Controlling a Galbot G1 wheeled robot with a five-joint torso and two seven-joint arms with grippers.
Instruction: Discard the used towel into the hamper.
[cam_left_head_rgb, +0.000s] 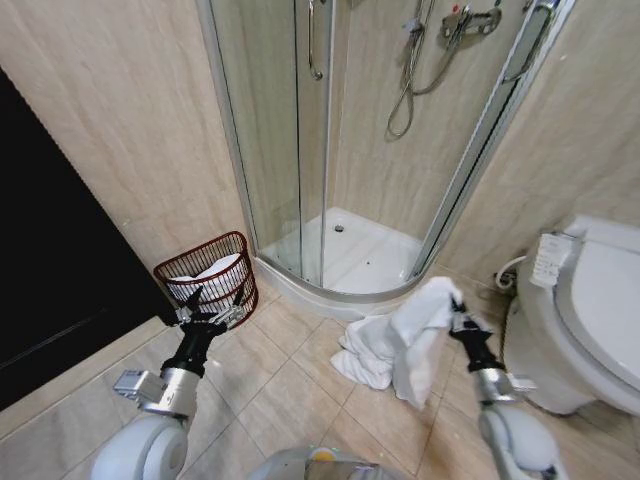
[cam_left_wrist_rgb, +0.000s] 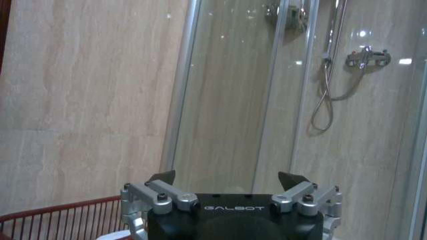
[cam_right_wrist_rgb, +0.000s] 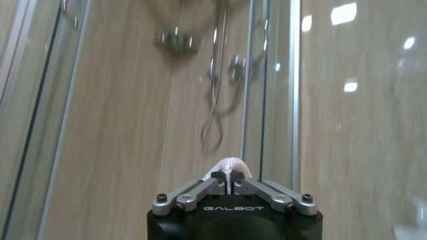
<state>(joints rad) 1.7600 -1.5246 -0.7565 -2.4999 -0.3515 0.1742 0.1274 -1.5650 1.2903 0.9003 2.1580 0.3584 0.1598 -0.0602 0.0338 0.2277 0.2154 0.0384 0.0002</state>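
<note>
Right tool (cam_right_wrist_rgb: 229, 181) (pinching towel (cam_left_head_rgb: 415, 335))

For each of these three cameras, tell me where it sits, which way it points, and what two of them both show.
Head view: on the robot's head, looking forward and down at the tiled floor; both arms show, left pincer by the hamper, right pincer shut on the white towel.
Left wrist view: on the left arm's wrist, facing the wall and the shower enclosure; its own open pincer and the hamper's rim show.
Right wrist view: on the right arm's wrist, facing the shower; its pincer pinches towel cloth.
Shared: all three show the shower hose.
</note>
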